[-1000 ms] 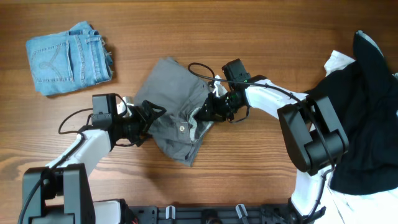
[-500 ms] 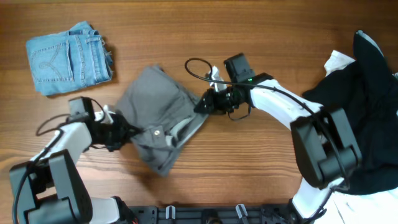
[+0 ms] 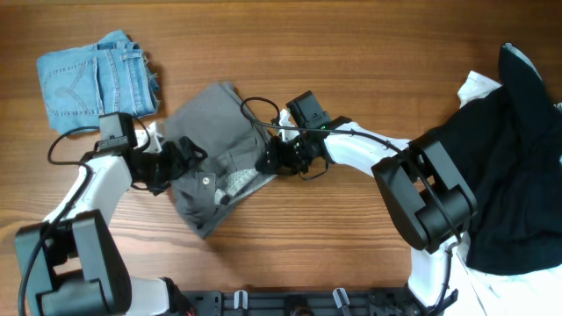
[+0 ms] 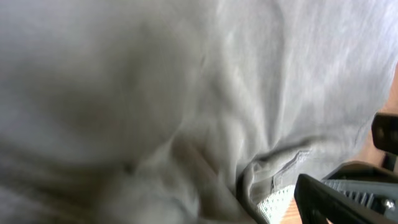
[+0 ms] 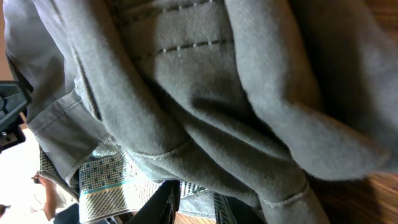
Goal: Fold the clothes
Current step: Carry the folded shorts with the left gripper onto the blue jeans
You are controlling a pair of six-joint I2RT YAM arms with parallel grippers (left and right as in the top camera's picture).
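Since half a second ago:
- right gripper (image 3: 266, 161) has moved left and slightly down
- left gripper (image 3: 182, 158) has moved up and right, so the two are closer together
- mid-grey cotton shorts (image 3: 213, 149) between them are more bunched; the metal button (image 3: 208, 180) is turned up
- pale checked lining (image 3: 235, 181) is now exposed near the right gripper

Jaws:
- Right: in the wrist view a dark finger (image 5: 163, 202) sits at the bottom edge with the lining (image 5: 106, 180) and grey cloth (image 5: 205, 93) drawn in. Reads as clamped on the shorts' edge.
- Left: the wrist view is filled with blurred grey fabric (image 4: 186, 93). It is open.

Folded light-blue denim shorts (image 3: 95, 81) are unmoved at far left. The black garment (image 3: 518, 158) lies over the white garment (image 3: 479, 88) at far right.

Surface: brown wood-grain table (image 3: 351, 53). No room is visible beyond it.
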